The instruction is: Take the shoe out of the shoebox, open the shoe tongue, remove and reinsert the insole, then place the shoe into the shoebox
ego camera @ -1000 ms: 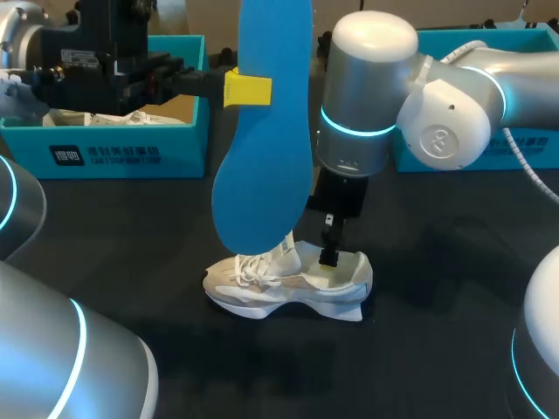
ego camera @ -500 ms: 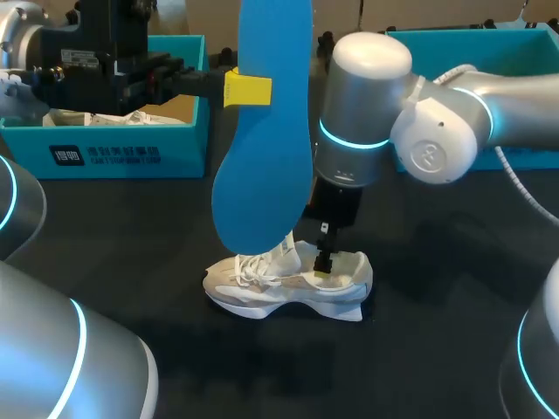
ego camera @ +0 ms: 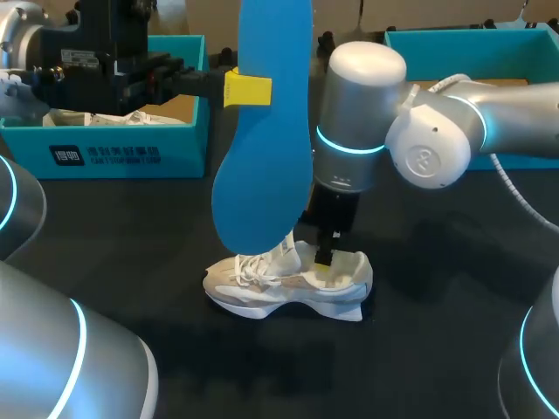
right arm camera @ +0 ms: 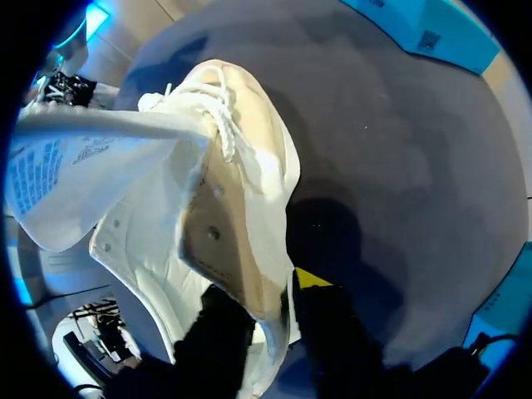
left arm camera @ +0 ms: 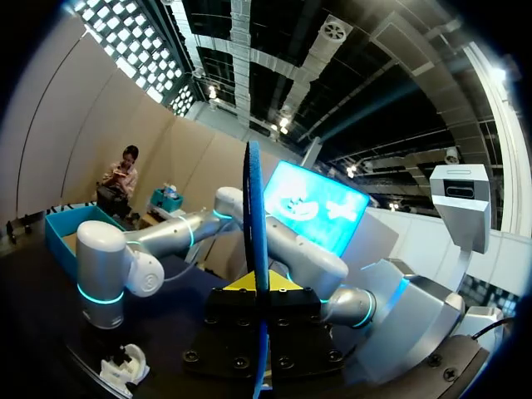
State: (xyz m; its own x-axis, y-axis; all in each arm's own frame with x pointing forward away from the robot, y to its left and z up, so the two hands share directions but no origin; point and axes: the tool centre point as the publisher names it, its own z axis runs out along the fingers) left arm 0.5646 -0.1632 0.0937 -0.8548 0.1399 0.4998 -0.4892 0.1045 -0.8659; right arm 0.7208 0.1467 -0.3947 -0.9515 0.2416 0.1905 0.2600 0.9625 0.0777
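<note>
My left hand point(ego camera: 247, 90) clamps the insole point(ego camera: 262, 175) upright; right hand point(ego camera: 325, 262) pinches the shoe point(ego camera: 288, 284) heel at 6 o'clock. Risk: the pinch slips and the shoe skids during reinsertion.

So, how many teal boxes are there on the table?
2. The left box stands at the table's far left, white things inside. The right box stands at the far right, partly hidden by the right arm.

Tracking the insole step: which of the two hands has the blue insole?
The left hand, raised above the table, pinches the blue insole upright. The right hand is down at the heel of the white shoe.
</note>
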